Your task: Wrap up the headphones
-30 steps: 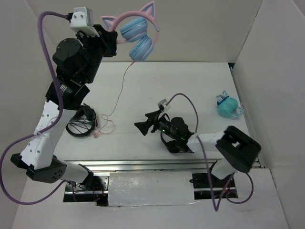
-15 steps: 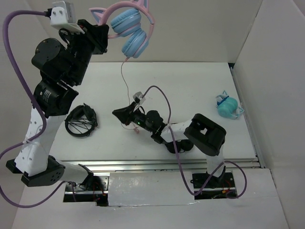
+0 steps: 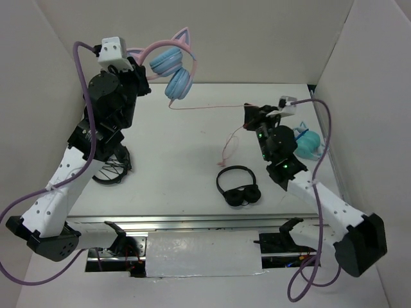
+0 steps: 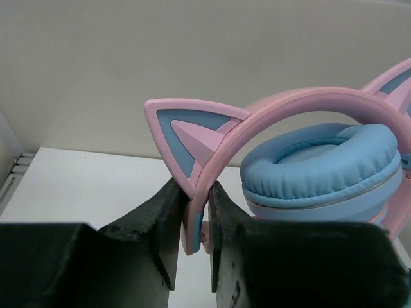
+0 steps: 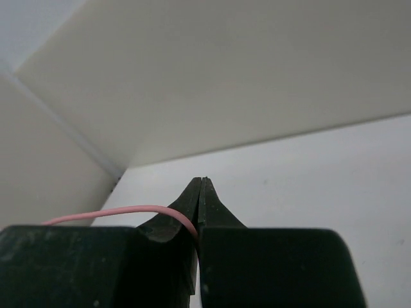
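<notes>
The headphones [image 3: 172, 69], pink-banded with cat ears and light blue ear cups, hang high at the back left. My left gripper [image 3: 144, 70] is shut on their band; in the left wrist view the jaws [image 4: 192, 192] pinch the pink band just below a cat ear [image 4: 186, 131], with an ear cup [image 4: 321, 163] to the right. The thin pink cable [image 3: 209, 106] runs nearly taut from the cups to my right gripper [image 3: 250, 114], which is shut on it. Its loose tail [image 3: 228, 146] dangles below. The right wrist view shows the cable [image 5: 115, 211] entering the closed jaws [image 5: 201, 183] from the left.
Plain black headphones [image 3: 238, 187] lie on the table in front of the right arm. A teal cat-ear pair [image 3: 307, 144] sits at the right edge. A black tangled item [image 3: 109, 163] lies under the left arm. White walls enclose the table on three sides.
My right gripper closed on the pink cable and rose from mid-table to the back right, pulling the cable taut. The left arm shifted slightly with the headphones.
</notes>
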Robot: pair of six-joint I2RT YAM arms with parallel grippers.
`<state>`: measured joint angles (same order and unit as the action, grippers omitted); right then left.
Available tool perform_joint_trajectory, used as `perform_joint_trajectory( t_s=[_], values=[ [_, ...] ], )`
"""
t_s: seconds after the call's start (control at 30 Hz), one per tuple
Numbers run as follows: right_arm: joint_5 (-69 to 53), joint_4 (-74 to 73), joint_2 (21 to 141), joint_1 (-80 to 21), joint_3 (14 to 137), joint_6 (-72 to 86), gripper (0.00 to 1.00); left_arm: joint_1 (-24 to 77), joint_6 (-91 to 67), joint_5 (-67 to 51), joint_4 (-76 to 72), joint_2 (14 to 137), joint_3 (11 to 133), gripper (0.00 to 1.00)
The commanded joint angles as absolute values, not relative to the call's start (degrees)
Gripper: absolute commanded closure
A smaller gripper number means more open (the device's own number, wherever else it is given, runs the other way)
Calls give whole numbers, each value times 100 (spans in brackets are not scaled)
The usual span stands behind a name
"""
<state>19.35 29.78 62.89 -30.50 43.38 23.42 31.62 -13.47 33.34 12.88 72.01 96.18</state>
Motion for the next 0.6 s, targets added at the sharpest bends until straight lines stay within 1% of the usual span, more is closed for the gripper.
perform_joint_trajectory(
  t_s=[0.0, 0.17, 0.27, 0.37, 0.4, 0.47, 0.5, 0.57],
  values=[
    [2115, 1626, 5715, -2787, 4790, 1741, 100, 3059, -1450, 3709, 88, 6829, 9624, 100],
    [1627, 1503, 5651, -2454, 4588, 1521, 100, 2787, -1608, 3534, 149, 6864, 9510, 100],
    [960, 898, 5871, -2154, 4798, 1617, 100, 2576, -1766, 3305, 176, 6864, 9405, 100],
    [283, 510, 6152, -1820, 4948, 1626, 100, 2373, -1749, 2683, -112, 6698, 9080, 100],
    [186, 475, 6205, -1680, 4957, 1609, 100, 2330, -1706, 2254, -184, 6584, 8975, 100],
    [27, 448, 6389, -1574, 4983, 1556, 100, 2215, -1679, 1926, -316, 6408, 8667, 100],
    [-156, 422, 6503, -1408, 5010, 1503, 100, 2171, -1470, 1359, -421, 6346, 8388, 100],
    [-481, 360, 6565, -1310, 5080, 1398, 100, 2083, -1223, 716, -641, 6180, 8114, 100]
  ],
)
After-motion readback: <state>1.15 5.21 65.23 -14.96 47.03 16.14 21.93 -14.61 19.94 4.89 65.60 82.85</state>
